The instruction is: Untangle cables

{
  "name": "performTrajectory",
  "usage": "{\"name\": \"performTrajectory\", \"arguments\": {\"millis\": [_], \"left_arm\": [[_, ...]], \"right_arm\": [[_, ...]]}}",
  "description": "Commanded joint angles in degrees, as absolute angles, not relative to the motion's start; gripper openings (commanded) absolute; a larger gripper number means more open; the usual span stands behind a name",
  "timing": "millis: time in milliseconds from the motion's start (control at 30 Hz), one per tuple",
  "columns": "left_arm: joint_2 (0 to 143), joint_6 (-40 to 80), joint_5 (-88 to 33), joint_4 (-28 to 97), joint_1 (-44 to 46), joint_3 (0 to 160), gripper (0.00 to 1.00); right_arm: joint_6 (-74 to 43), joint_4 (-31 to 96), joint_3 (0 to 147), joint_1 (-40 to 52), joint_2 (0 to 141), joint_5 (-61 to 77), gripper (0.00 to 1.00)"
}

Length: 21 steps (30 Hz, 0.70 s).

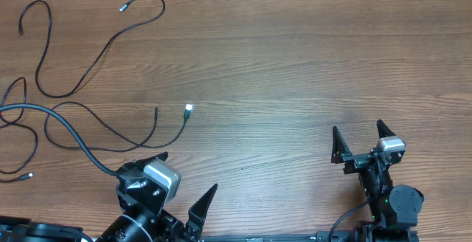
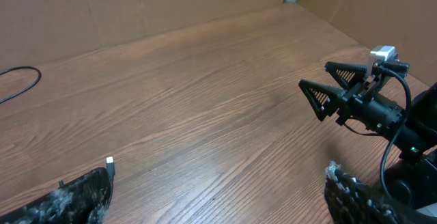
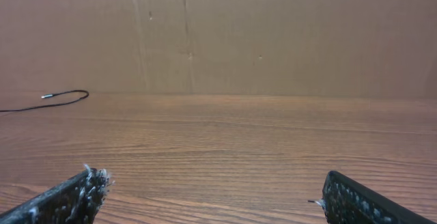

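Toward the left of the surface (image 1: 295,65), the cables (image 1: 107,50) lie spread loose, probably untangled. The left pincer (image 1: 189,171) and right pincer (image 1: 357,126) gape empty, parked clear.

Cables (image 1: 112,41) sprawl across left; table (image 1: 295,65) centre, right open.
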<state>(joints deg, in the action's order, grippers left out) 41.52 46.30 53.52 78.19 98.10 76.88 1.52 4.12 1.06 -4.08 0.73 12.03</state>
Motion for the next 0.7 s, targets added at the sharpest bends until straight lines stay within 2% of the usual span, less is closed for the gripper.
{"name": "performTrajectory", "arguments": {"millis": [0,567,667], "left_arm": [[41.21,45.63,53.89,78.15,97.78,77.65,0.99],[41.21,45.63,53.71,78.19,97.78,77.65,0.99],[41.21,45.65,48.45,78.76,97.78,77.65,0.99]], "right_arm": [[1.78,3.79,0.49,-3.86,0.16,12.08,1.00],[1.80,3.77,0.49,-3.86,0.16,12.05,1.00],[1.80,3.77,0.49,-3.86,0.16,12.05,1.00]]}}
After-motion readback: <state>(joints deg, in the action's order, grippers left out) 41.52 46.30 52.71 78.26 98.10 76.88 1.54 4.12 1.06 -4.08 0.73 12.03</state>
